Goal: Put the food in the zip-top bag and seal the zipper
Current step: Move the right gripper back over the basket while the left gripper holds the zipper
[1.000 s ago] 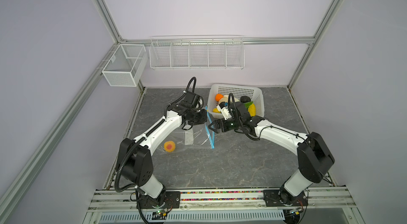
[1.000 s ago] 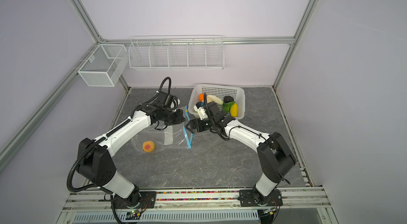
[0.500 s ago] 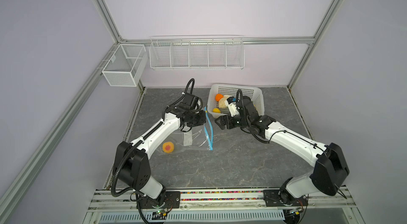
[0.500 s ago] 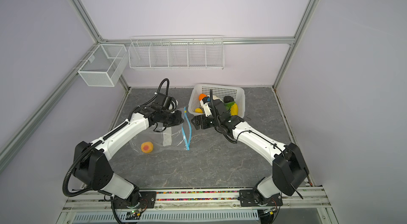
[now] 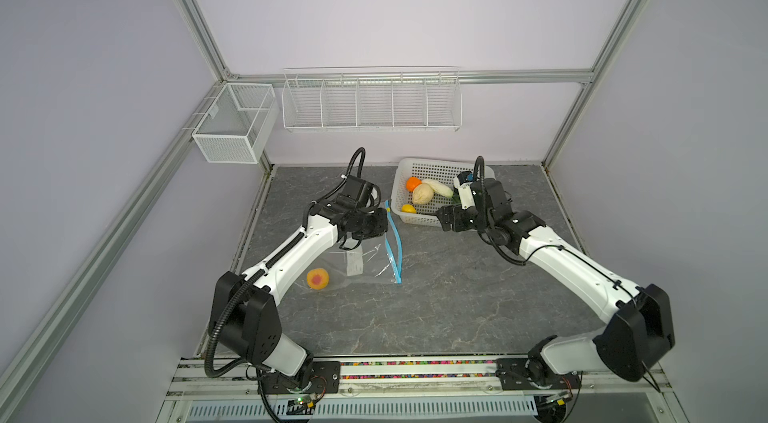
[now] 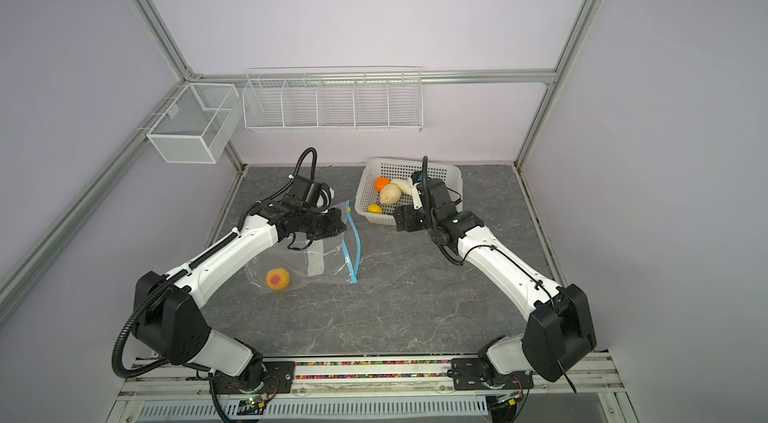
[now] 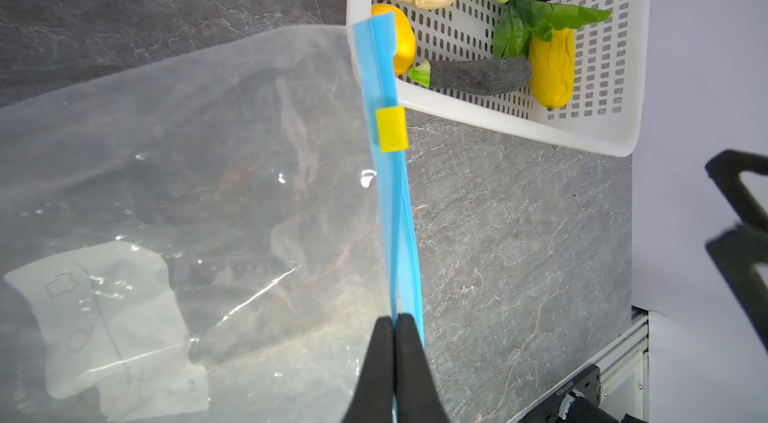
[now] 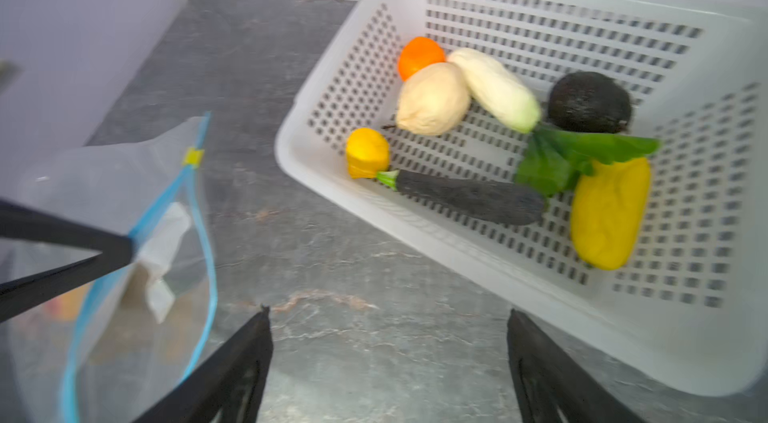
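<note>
Currently the left pincer (image 7: 395, 333) is clenched on the zipper (image 7: 386, 192), pinching the blue strip. The yellow slider (image 7: 391, 128) sits on the strip further out, beyond the tips. The zip-top bag (image 7: 208, 171) is lifted at the mouth by that grip, and its other end lies on the table (image 5: 436, 296). Beside the tips the two lips stand slightly parted. One orange-yellow round fruit (image 5: 318, 278) lies inside the bag, back towards that arm's base.

Right pincer (image 8: 388, 310) released, jaws wide, nothing between them, above the table. The white basket (image 8: 457, 258) just ahead of it holds the rest of the food:
- orange ball (image 8: 419, 55)
- cream piece (image 8: 432, 98)
- white piece (image 8: 494, 88)
- dark round piece (image 8: 588, 100)
- dark long piece (image 8: 469, 196)
- yellow corn-like piece (image 8: 609, 213)
- small yellow ball (image 8: 368, 152)
</note>
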Action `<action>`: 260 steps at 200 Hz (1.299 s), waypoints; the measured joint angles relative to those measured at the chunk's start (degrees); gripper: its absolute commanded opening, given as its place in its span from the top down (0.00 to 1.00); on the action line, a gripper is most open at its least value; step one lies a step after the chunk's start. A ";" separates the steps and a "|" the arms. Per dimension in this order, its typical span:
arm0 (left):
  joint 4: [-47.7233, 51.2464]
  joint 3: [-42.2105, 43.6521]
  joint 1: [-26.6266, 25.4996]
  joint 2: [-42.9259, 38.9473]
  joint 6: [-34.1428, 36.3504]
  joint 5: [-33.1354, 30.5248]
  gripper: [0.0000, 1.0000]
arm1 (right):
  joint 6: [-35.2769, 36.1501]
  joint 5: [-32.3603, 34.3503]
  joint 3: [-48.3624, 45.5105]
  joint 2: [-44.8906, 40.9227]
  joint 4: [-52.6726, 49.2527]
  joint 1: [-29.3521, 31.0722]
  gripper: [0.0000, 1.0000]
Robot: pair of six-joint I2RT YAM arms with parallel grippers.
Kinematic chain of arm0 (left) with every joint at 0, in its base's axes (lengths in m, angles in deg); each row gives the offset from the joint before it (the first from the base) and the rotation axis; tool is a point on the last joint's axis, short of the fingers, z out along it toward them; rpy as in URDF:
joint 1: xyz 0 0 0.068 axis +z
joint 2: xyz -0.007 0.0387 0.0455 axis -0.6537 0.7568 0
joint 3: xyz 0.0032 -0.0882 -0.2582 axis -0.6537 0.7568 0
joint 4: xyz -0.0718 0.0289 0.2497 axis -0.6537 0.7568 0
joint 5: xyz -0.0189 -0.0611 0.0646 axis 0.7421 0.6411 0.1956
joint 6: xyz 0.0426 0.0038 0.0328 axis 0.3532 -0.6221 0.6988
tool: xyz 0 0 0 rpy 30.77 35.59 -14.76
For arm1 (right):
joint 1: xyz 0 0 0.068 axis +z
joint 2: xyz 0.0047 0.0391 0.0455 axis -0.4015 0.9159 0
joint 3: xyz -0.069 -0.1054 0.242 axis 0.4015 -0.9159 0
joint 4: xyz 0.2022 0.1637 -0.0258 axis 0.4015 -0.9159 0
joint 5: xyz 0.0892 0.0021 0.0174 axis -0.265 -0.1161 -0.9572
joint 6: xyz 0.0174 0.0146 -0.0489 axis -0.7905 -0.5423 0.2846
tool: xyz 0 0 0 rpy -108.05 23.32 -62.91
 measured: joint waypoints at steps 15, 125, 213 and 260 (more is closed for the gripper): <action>0.00 0.00 0.00 0.00 0.02 0.09 1.00 | 1.20 1.20 1.31 2.12 -1.03 -2.25 0.13; 1.01 -1.92 0.00 2.34 1.14 0.70 1.00 | 4.87 -5.09 21.90 26.82 -4.85 -5.35 0.13; 1.01 -1.95 0.00 3.54 1.53 1.62 1.00 | 11.72 -1.20 40.35 43.89 -7.23 -2.21 0.10; 1.01 -1.95 0.00 3.54 1.53 1.81 1.00 | 13.03 0.00 49.00 51.56 -8.74 -1.60 0.09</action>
